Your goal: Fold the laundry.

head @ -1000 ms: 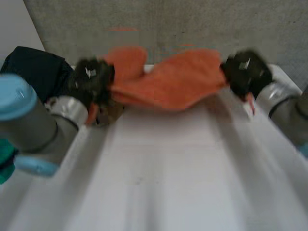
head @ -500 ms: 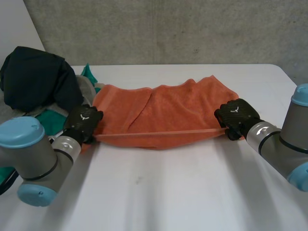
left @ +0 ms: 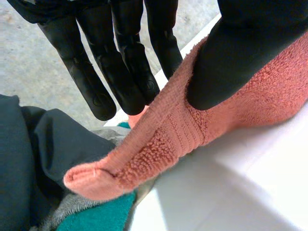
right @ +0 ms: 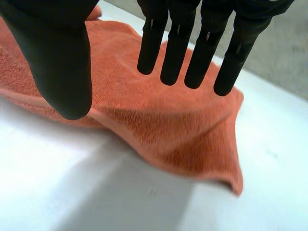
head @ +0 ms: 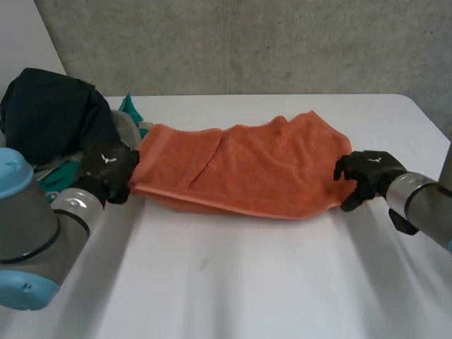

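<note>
The orange towel is lying loosely spread on the table. The left hand is pinching its left corner, fingers straight. The right hand is hovering, fingers spread, beside its right end.

Bright, diffuse light falls from above onto the white table. The orange towel throws a soft, narrow shadow along its near edge. The dark clothes read nearly black.

A grey concrete wall stands behind the white table.
</note>
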### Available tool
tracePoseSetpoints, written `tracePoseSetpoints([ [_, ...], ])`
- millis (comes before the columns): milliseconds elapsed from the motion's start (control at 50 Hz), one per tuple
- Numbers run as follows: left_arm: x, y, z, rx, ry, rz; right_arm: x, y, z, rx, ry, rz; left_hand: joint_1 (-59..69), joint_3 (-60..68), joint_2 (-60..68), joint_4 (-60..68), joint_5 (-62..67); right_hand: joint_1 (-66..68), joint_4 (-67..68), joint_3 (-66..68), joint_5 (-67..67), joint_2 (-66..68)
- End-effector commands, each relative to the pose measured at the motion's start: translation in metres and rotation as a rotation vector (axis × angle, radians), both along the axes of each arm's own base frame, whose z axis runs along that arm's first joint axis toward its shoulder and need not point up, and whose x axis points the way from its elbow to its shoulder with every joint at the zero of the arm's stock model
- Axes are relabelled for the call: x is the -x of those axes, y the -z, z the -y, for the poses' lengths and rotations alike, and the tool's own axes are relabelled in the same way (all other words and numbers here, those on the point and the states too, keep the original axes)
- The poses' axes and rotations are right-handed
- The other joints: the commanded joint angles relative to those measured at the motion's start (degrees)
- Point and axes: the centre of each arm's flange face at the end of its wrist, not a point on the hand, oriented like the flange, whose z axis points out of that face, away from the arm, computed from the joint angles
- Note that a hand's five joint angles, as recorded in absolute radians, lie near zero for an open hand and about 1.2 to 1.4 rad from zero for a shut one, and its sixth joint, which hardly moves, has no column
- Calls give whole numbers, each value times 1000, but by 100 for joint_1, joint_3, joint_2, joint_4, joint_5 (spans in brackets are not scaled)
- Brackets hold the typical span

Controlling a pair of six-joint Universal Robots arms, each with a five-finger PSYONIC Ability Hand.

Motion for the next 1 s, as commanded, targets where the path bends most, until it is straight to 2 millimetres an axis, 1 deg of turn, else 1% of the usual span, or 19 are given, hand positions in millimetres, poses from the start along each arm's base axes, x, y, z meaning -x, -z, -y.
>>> tracePoseSetpoints([
  [20,-2,-12,6,-36,-24,-77,12,9,-2,-64,33,4,1418,1193,1151,1134,1350,-207,-145,-144,-24,-284],
  [180,2,-21,12,-41,-23,-109,4,28,6,35,-40,-94,1418,1193,1151,1134,1350,-277,-214,-213,-93,-354],
  [360,3,-30,15,-31,-23,-117,-15,46,20,85,-65,-77,1418,1193,1151,1134,1350,-58,4,5,125,-135],
  [420,3,-32,16,-30,-27,-120,-21,52,27,112,-54,-80,1418,1193,1151,1134,1350,294,357,357,478,217],
  [460,2,-33,16,-33,-29,-123,-23,54,33,136,-41,-85,1418,1193,1151,1134,1350,730,793,793,914,653],
  [500,1,-35,15,-37,-33,-129,-24,58,43,174,-15,-91,1418,1193,1151,1134,1350,2156,2218,2219,2339,2079],
  [540,0,-36,13,-43,-36,-133,-23,58,49,197,8,-98,1418,1193,1151,1134,1350,4036,4099,4099,4220,3959],
  [560,-1,-37,11,-54,-38,-138,-22,55,55,217,30,-108,1418,1193,1151,1134,1350,4432,4494,4495,4615,4355],
  [600,-3,-39,7,-68,-43,-141,-18,51,55,213,52,-127,1418,1193,1151,1134,1350,4436,4498,4499,4619,4359],
  [640,-6,-41,0,-100,-48,-136,-11,39,49,207,62,-170,1418,1193,1151,1134,1350,4436,4498,4499,4619,4359],
  [680,-8,-43,-8,-132,-49,-125,-4,16,44,239,57,-208,1418,1193,1151,1134,1350,4436,4498,4499,4619,4359],
  [700,-11,-46,-18,-162,-48,-115,8,-8,37,269,48,-270,1418,1193,1151,1134,1350,4436,4498,4499,4619,4359],
  [760,-15,-48,-35,-226,-41,-87,24,-35,19,269,5,-393,1418,1193,1151,1134,1350,4436,4498,4499,4619,4359],
  [780,-17,-48,-49,-277,-24,-53,32,-46,3,241,-43,-481,1418,1193,1151,1134,1350,4436,4498,4499,4619,4359],
  [840,-22,-46,-70,-369,-2,23,42,-52,-20,160,-130,-600,1418,1193,1151,1134,1350,4436,4498,4499,4619,4359],
  [860,-27,-42,-85,-436,13,83,48,-51,-32,98,-187,-659,1418,1193,1151,1134,1350,4436,4498,4499,4619,4359],
  [880,-29,-40,-92,-470,22,115,51,-50,-39,61,-211,-683,1418,1193,1151,1134,1350,4436,4498,4499,4619,4359],
  [940,-36,-28,-116,-599,70,241,62,-40,-55,-65,-295,-755,1418,1193,1151,1134,1350,4436,4498,4499,4619,4359],
  [1000,-39,-22,-122,-631,106,306,67,-32,-59,-117,-333,-788,1418,1193,1151,1134,1350,4436,4498,4499,4619,4359],
])
